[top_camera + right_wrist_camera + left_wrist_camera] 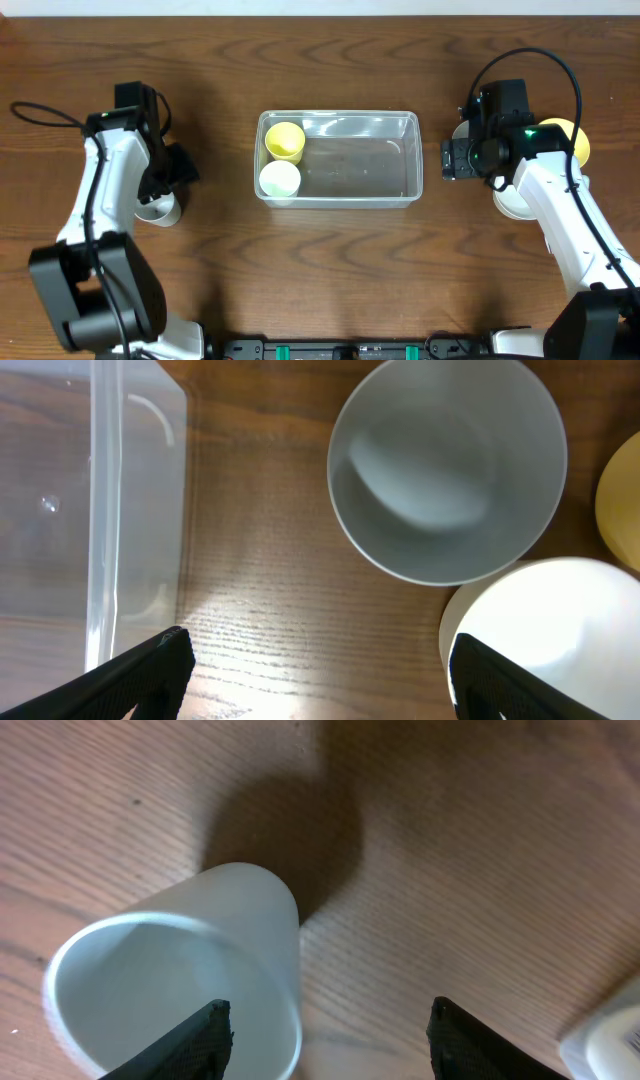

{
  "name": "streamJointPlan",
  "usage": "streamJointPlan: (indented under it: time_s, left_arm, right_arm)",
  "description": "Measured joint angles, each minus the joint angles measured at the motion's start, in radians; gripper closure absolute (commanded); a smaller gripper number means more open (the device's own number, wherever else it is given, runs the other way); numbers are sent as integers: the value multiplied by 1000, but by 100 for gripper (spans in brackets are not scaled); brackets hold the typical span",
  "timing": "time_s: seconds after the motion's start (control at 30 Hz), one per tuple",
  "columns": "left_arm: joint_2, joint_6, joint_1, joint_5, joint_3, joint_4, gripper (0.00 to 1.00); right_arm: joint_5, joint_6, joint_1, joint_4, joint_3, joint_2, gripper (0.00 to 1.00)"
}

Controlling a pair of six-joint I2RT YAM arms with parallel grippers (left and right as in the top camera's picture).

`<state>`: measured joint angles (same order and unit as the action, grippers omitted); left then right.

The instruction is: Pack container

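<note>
The clear container [372, 162] stands at mid table. It holds a yellow cup [285, 141] and a white cup [279, 181] at its left end. My left gripper [168, 190] is open over a white cup [160, 209] at the left. In the left wrist view one finger of the left gripper [325, 1040] is over the cup's mouth [170, 985] and the other is outside its wall. My right gripper [450, 158] is open and empty just right of the container. The right wrist view shows it [320, 680] above bare wood between the container wall [105, 510] and a white cup [445, 470].
A white bowl [512, 202] and a yellow bowl [568, 138] sit at the right, partly under the right arm. They also show in the right wrist view, the white bowl [545, 625] and the yellow bowl [622, 500]. The container's right half holds nothing.
</note>
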<state>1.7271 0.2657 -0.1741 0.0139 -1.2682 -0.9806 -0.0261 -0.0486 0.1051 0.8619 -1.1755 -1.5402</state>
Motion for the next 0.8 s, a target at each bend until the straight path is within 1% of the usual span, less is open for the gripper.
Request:
streamJointPlan:
  time_s: [0.1, 0.17, 0.27, 0.3, 0.37, 0.4, 0.47, 0.57, 0.6, 0.8]
  left_arm:
    - [46, 0, 0, 3, 0, 10, 38]
    - [61, 3, 0, 3, 0, 13, 47]
    - [66, 8, 0, 6, 0, 13, 65]
    - [66, 10, 0, 6, 0, 13, 69]
    - [66, 4, 0, 6, 0, 13, 72]
    - [66, 4, 0, 6, 0, 13, 76]
    - [66, 7, 0, 6, 0, 13, 80]
    - [66, 6, 0, 6, 0, 13, 81]
    - [66, 7, 0, 6, 0, 13, 85]
    - [66, 8, 0, 5, 0, 13, 91]
  right_arm:
    - [0, 0, 0, 6, 0, 0, 16]
    - [0, 0, 0, 9, 0, 0, 16]
    - [0, 0, 0, 9, 0, 0, 16]
    - [0, 0, 0, 9, 0, 0, 16]
    - [0, 0, 0, 9, 0, 0, 16]
    - [0, 0, 0, 9, 0, 0, 16]
    - [0, 0, 0, 9, 0, 0, 17]
    - [0, 0, 0, 9, 0, 0, 16]
    - [0, 0, 0, 9, 0, 0, 17]
    - [0, 0, 0, 9, 0, 0, 17]
